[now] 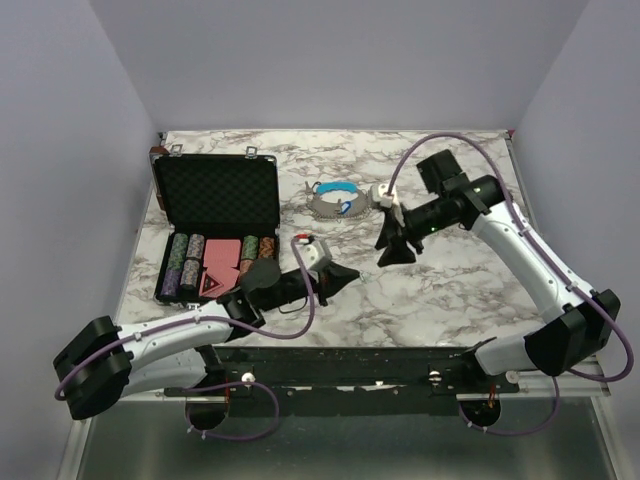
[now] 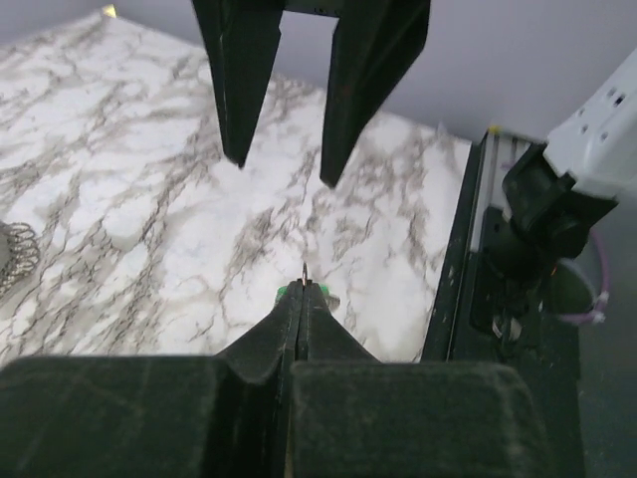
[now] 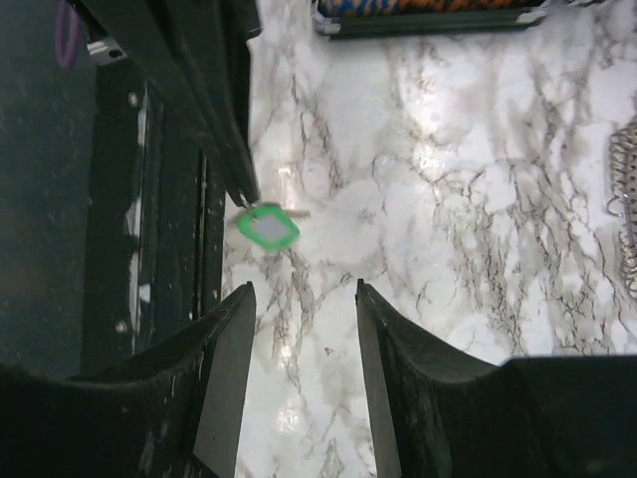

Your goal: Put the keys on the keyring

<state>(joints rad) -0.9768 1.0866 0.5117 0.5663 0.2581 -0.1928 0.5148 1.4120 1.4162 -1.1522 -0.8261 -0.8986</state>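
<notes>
Left jaws were shut tight on the green key (image 3: 267, 227), pinching one edge of its plastic head so the rest hung out past the tips, up off the desk (image 1: 450, 300). To me that read as a handover pos. The right jaws stood apart, tips aimed at the key from just opposite, nothing btwn them and not touching it. Held by the edge like that, most of the head was free for the other side to grab.

The keyring (image 1: 335, 200) lay flat on the desk beyond both jaws, nearer the right pair and apart from the key, blue segment up. I'd guess threading needs the key re-gripped first.

Off to the left of the left jaws sat the open case (image 1: 215, 195) w/ poker chips (image 1: 190, 262).

Hard to make out:
- The key's metal blade was a thin sliver at best in the wrist cams.
- The right wrist cam cut the ring off at the frame edge.
- I couldn't tell if the grey clump on it was keys or chain.
- I saw one other key, blue-rimmed, at the keyring.
</notes>
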